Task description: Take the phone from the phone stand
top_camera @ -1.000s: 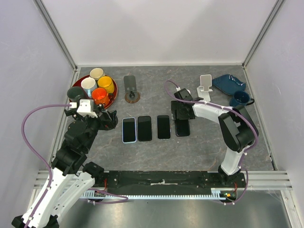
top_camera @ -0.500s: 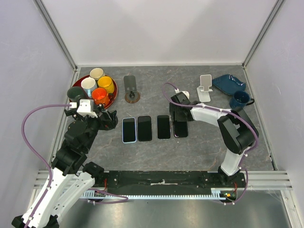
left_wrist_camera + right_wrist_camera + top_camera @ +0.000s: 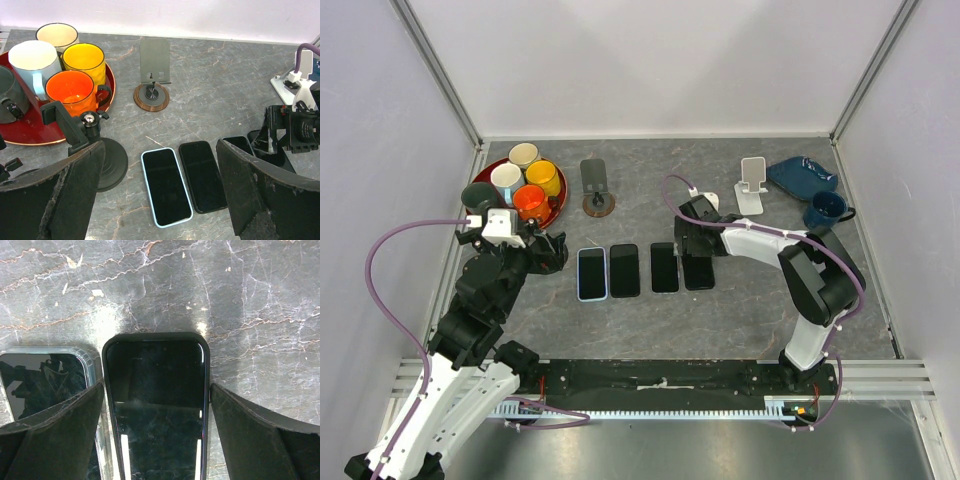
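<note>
1. Grey marble table [image 3: 770, 310], walled on three sides.
2. Left arm [image 3: 470, 310], reaching to the table's left side. Left gripper [image 3: 160, 145] hangs with its jaws spread wide and nothing between them, above the left end of the phone row.
3. Right arm [image 3: 815, 270], folded in toward the middle. Right gripper [image 3: 156, 385] is low over the row's right end, its fingers [image 3: 55, 430] wide apart and straddling the phone [image 3: 156, 405]. Each sits just beside a long edge. I cannot tell from here whether they press on it.
4. Red tray [image 3: 35, 136], far left, carrying five mugs [image 3: 529, 200]: cream, white, yellow, orange and dark green.
5. Dark blue dish [image 3: 800, 175], far right corner, possibly a folded cloth. A blue mug [image 3: 825, 208] stands near it.
6. Row of four phones, all face up. The gripped-around phone lies flat on the table, rightmost, just beside a clear-cased phone [image 3: 45, 385].
7. White phone stand [image 3: 752, 183], behind the row, apart from the phone.
8. Grey stand on a round wooden base [image 3: 152, 95].
9. Black clamp stand [image 3: 107, 162], beside the tray.
</note>
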`<state>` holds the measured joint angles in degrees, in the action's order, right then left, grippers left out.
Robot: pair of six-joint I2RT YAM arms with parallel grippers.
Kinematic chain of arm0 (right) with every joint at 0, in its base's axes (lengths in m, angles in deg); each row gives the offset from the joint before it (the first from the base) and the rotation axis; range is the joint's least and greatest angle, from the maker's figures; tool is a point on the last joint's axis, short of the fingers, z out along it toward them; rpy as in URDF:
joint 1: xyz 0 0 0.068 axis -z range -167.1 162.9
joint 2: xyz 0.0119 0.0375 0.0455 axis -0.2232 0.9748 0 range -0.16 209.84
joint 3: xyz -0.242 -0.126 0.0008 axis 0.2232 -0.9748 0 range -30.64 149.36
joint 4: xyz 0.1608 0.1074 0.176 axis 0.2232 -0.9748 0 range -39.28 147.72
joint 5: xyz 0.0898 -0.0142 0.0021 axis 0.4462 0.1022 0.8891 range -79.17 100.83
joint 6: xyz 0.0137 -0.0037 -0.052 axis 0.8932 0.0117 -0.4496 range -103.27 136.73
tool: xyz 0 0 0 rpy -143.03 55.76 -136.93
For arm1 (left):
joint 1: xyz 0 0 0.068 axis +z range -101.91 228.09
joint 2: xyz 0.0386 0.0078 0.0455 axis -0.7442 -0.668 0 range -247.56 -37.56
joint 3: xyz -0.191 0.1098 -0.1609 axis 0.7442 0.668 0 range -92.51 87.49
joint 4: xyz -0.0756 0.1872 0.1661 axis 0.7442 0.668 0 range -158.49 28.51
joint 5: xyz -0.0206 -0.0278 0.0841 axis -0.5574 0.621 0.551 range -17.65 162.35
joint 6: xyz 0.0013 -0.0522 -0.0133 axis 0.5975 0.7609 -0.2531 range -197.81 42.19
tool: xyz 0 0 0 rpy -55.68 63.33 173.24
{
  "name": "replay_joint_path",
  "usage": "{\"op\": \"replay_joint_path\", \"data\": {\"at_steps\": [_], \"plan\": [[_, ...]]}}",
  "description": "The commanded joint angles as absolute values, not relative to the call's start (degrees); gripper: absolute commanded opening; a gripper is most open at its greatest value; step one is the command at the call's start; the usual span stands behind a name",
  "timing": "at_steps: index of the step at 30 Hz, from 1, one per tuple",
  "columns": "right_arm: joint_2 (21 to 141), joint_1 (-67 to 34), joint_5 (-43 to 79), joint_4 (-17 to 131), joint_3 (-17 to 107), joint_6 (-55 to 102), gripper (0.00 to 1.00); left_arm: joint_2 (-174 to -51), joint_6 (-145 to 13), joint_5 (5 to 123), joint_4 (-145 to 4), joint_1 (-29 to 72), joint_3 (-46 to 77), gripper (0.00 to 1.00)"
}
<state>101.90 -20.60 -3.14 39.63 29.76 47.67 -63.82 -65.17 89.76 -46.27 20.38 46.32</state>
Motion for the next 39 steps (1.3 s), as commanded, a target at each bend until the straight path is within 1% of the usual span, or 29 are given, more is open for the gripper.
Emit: {"op": "replay_joint_path", "data": {"at_steps": [1, 3, 12, 16, 21, 25, 27, 32, 35, 36, 38, 39], "plan": [[101.96, -21.03, -2.44, 40.23, 28.95, 49.69, 0.95, -64.37, -63.4, 88.87, -47.22, 20.75, 46.44, 0.98], [102.05, -21.12, -2.7, 40.23, 29.03, 49.52, 0.98, -64.46, -63.4, 88.87, -47.22, 20.75, 46.44, 0.98], [98.98, -20.94, -5.42, 40.23, 31.32, 46.97, 0.98, -64.54, -63.49, 88.96, -47.31, 20.75, 46.44, 0.98], [94.34, -21.03, -9.63, 39.62, 34.21, 44.43, 0.98, -64.46, -63.4, 89.75, -47.13, 20.75, 46.44, 0.98], [87.39, -20.59, -21.67, 38.03, 36.33, 39.94, 0.98, -62.27, -63.31, 93.7, -47.04, 21.28, 46.44, 0.99], [77.3, -20.5, -31.07, 37.77, 35.72, 36.95, 0.98, -58.92, -63.4, 97.13, -48.09, 23.12, 47.15, 1.0], [73.77, -20.41, -38.27, 37.59, 35.02, 36.42, 0.98, -57.43, -63.66, 98.97, -48.88, 23.39, 47.59, 1.0], [60.67, -20.41, -48.48, 39.08, 33.52, 33.17, 0.98, -51.19, -64.63, 102.92, -50.12, 23.39, 46.98, 1.0], [52.15, -20.33, -47.62, 43.56, 30.54, 24.94, 0.98, -46.72, -65.86, 105.03, -49.86, 23.39, 45.31, 1.0], [47.26, -20.5, -46.57, 45.31, 27.57, 22.56, 0.98, -45.57, -66.99, 105.48, -49.86, 23.39, 45.04, 1.0], [41.87, -20.41, -43.32, 51.72, 23.87, 16.05, 0.98, -41.63, -68.23, 107.05, -49.68, 23.39, 44.43, 1.0], [36.71, -20.41, -42.09, 53.66, 20.19, 14.03, 0.98, -40.39, -68.93, 107.67, -49.77, 23.39, 44.42, 1.0]]}}
